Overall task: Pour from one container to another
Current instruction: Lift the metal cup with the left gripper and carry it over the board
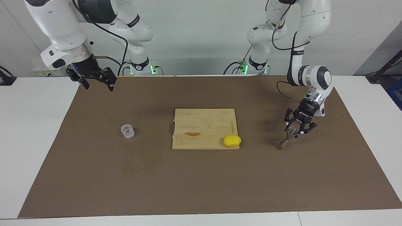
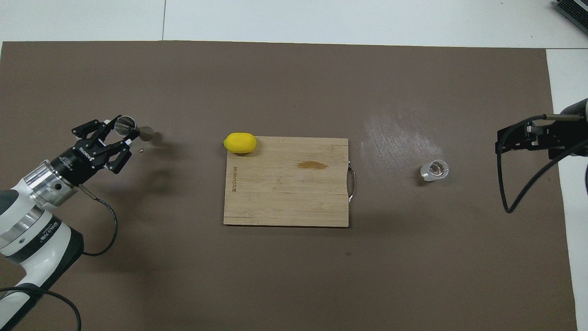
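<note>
The steel jigger (image 1: 287, 138) (image 2: 126, 124) leans at a tilt toward the left arm's end of the brown mat. My left gripper (image 1: 293, 131) (image 2: 121, 131) is shut on its upper cone, and its lower cone (image 2: 147, 134) sits at or just above the mat. The clear glass cup (image 1: 127, 131) (image 2: 434, 170) stands upright on the mat toward the right arm's end, with nothing touching it. My right gripper (image 1: 97, 84) (image 2: 500, 141) hangs open and empty in the air over the mat's edge at the right arm's end, well apart from the cup.
A wooden cutting board (image 1: 204, 124) (image 2: 285, 193) with a brown stain lies mid-mat. A yellow lemon (image 1: 232, 141) (image 2: 240, 142) rests on its corner nearest the jigger. White tabletop (image 1: 37, 125) borders the mat.
</note>
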You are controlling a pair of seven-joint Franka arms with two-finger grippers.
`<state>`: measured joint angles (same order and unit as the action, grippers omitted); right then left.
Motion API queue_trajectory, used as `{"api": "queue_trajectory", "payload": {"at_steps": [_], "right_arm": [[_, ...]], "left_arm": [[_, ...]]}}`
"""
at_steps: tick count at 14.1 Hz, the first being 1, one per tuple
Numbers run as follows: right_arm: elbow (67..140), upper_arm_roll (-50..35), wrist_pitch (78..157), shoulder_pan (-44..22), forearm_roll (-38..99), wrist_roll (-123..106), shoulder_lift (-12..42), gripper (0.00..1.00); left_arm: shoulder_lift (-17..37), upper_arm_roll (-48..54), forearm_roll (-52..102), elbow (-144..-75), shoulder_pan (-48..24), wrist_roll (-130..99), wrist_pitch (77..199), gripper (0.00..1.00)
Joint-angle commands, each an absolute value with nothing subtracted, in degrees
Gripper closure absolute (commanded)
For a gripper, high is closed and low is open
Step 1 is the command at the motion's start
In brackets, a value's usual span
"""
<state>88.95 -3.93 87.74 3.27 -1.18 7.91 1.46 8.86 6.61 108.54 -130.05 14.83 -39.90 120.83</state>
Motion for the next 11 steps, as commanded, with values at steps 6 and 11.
{"api": "queue_trajectory", "payload": {"at_steps": [6,11], "right_arm": [[90.3,-4.0,90.2,5.4,-0.4,15.5,0.8,0.01],[90.4,-4.0,89.8,7.0,1.7,26.0,1.7,0.02]], "left_arm": [[6.6,11.3,114.9,-125.3,4.9,-53.4,126.3,1.00],[6.7,11.7,119.1,-124.2,-6.1,-49.7,130.9,1.00]]}}
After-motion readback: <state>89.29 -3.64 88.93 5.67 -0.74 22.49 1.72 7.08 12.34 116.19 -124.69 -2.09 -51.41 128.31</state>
